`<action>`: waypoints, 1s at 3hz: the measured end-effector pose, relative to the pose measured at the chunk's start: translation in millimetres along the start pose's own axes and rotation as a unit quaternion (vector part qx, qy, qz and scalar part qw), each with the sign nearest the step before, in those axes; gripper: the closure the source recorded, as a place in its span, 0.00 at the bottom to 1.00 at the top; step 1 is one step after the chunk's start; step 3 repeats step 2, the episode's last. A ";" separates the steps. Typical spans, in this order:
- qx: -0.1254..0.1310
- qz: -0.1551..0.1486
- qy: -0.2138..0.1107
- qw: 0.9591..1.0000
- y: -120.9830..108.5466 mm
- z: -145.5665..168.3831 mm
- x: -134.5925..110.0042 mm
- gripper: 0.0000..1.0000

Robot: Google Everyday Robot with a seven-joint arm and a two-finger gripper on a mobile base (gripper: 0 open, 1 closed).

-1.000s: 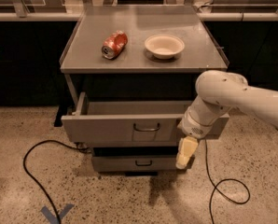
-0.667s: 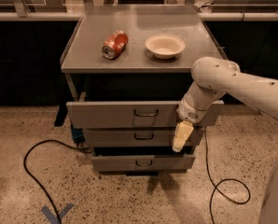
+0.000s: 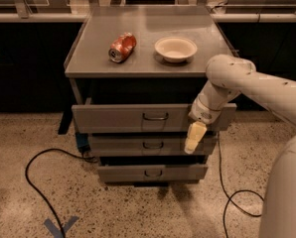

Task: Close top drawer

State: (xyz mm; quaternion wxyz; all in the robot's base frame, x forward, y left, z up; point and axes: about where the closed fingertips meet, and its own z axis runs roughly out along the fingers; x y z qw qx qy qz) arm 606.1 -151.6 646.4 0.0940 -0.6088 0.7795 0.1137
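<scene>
The top drawer [image 3: 133, 118] is the wide grey front with a small dark wire handle [image 3: 155, 116], under the cabinet's grey top [image 3: 138, 58]. It still stands out from the frame, with a dark gap above it. My gripper [image 3: 194, 138] hangs at the drawer front's right end, its pale fingers pointing down over the middle drawer [image 3: 148, 145]. My white arm [image 3: 247, 88] reaches in from the right.
A crushed red can [image 3: 122, 47] and a white bowl [image 3: 175, 49] sit on the cabinet top. The bottom drawer [image 3: 152, 173] sticks out a little. A black cable [image 3: 36, 182] loops on the speckled floor at left, another cable [image 3: 232, 192] at right. Blue tape [image 3: 60, 227] marks the floor.
The top drawer has slid back towards the cabinet from well pulled out to partly open. My gripper and arm have moved inwards with its front.
</scene>
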 end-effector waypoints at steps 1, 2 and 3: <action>0.009 -0.001 0.003 1.000 -48.3 -9.5 -17.6 0.00; 0.011 -0.001 0.002 1.000 -51.7 -11.3 -19.0 0.00; 0.011 -0.001 0.002 1.000 -51.7 -11.3 -19.0 0.00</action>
